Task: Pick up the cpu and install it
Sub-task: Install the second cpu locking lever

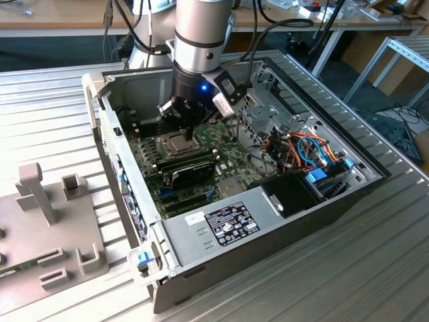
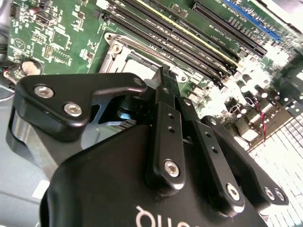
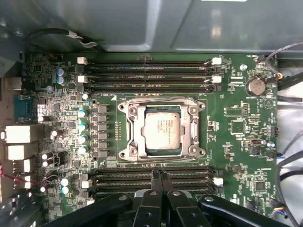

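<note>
The cpu (image 3: 162, 130) is sitting flat in the socket frame (image 3: 162, 129) on the green motherboard (image 3: 246, 137), dull silver top facing up, square to the frame in the first wrist view. The tool (image 3: 160, 175) is hanging just above the board beside the socket, its two black fingers (image 3: 155, 176) pressed together with nothing between them, tips lying over the memory slots (image 3: 150, 178) next to the socket frame, not touching the cpu. In the second wrist view the tool (image 2: 165, 75) is showing the same closed fingers (image 2: 166, 90), with the socket frame (image 2: 124, 56) partly hidden behind the black linkage. In the exterior view the arm (image 1: 201, 33) is reaching down into the open computer case (image 1: 268, 221), which is resting on the ribbed metal bench (image 1: 375, 268); the tool (image 1: 185, 132) is hovering just beside the cpu (image 1: 175, 142), with a long black card (image 1: 190, 169) standing near the socket. A grey fixture block (image 1: 47, 228) is lying on the bench toward the exterior view's left, well apart from the case.
</note>
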Controlling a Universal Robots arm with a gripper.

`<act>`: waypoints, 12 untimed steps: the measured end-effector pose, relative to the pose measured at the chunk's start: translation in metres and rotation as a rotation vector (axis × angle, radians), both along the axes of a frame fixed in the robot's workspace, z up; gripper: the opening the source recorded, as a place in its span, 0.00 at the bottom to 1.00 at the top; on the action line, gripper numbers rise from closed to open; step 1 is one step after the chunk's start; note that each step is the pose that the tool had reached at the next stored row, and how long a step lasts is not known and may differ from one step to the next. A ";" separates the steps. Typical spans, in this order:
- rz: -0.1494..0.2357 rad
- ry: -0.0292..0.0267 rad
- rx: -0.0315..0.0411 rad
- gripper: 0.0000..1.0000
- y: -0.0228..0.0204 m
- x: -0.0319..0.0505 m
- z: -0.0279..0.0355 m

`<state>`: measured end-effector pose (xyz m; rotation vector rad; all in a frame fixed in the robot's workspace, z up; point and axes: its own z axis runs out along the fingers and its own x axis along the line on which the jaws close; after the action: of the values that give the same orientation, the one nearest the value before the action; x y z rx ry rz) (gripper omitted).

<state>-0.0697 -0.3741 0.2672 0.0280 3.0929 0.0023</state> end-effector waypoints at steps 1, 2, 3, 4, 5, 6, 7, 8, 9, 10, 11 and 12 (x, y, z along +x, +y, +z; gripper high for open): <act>0.000 0.0000 -0.0038 0.11 0.0002 0.0003 0.0030; 0.000 -0.0001 -0.0097 0.11 0.0006 0.0007 0.0075; 0.000 -0.0001 -0.0125 0.11 0.0008 0.0010 0.0109; 0.000 0.0000 -0.0144 0.11 0.0009 0.0012 0.0146; 0.000 0.0000 -0.0164 0.11 0.0012 0.0014 0.0195; 0.000 0.0000 -0.0178 0.11 0.0013 0.0016 0.0232; 0.000 -0.0001 -0.0200 0.11 0.0016 0.0019 0.0283; 0.000 -0.0001 -0.0223 0.11 0.0020 0.0021 0.0315; 0.000 0.0001 -0.0249 0.11 0.0025 0.0022 0.0344; 0.000 0.0000 -0.0275 0.11 0.0028 0.0023 0.0375; 0.000 -0.0001 -0.0302 0.11 0.0032 0.0024 0.0407; 0.000 0.0000 -0.0322 0.11 0.0034 0.0025 0.0429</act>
<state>-0.0672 -0.3707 0.3100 0.0266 3.0923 -0.0475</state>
